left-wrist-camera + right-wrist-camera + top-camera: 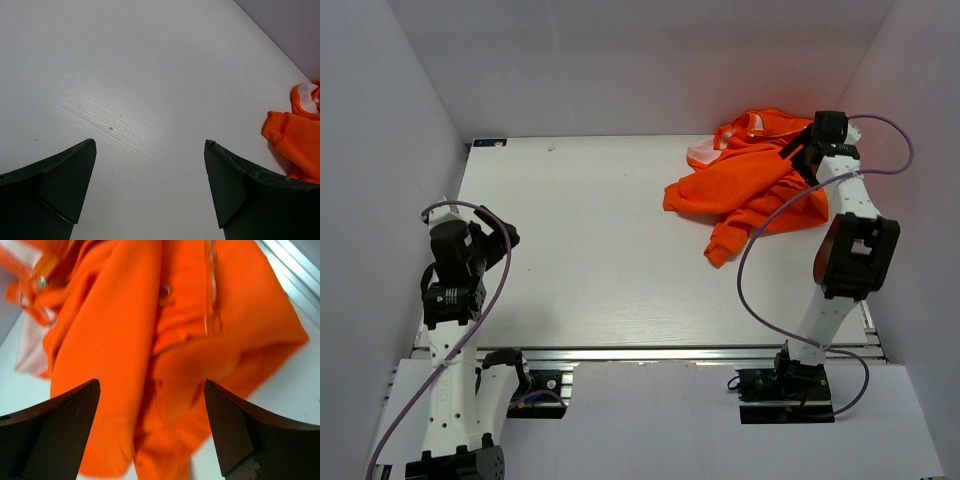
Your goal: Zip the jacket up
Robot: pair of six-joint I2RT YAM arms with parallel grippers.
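White table [620, 250], bright orange jacket [750, 185] crumpled in a heap at its far right corner, right gripper [151, 382] over the heap with jaws spread wide and empty, left gripper [150, 142] equally wide and empty above bare tabletop near the left edge, well apart from the jacket

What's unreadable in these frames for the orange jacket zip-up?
- Crumpled bright orange fabric jacket: zipper slider lost in folds, too small, top view.
- Right wrist view: jacket blurred, cropped by frame edges.
- Left wrist view: only jacket's edge shows; rest cut off right.
- Right gripper: contact with fabric unclear from above.
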